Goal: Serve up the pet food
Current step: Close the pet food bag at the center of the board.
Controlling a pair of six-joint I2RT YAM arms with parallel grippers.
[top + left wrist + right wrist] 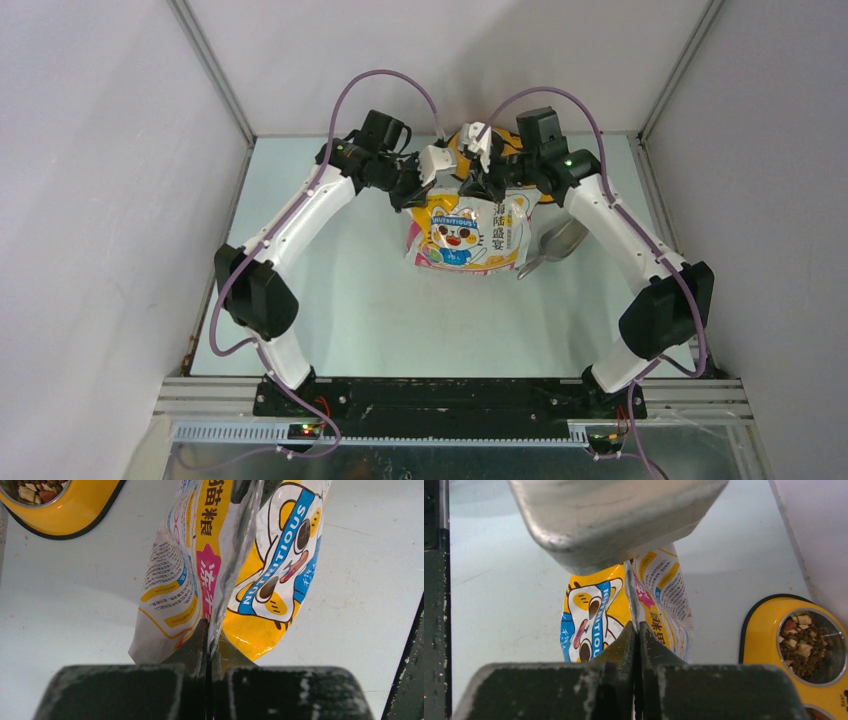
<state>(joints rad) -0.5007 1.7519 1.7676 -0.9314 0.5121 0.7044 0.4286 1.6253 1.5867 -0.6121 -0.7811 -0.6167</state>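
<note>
So the left gripper [207, 647] and right gripper [638, 637] are both pinched tight on the cat bag [470, 235], top centre overhead. Kibble [806, 645] sits in the yellow feeder [761, 635], lower right of the right wrist view.

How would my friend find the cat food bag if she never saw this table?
Look at the far middle of the table. The bag is there, with the left gripper and right gripper pinching its top. Only it shows a cartoon cat; the yellow bowl behind it and the grey scoop beside it are plain.
</note>
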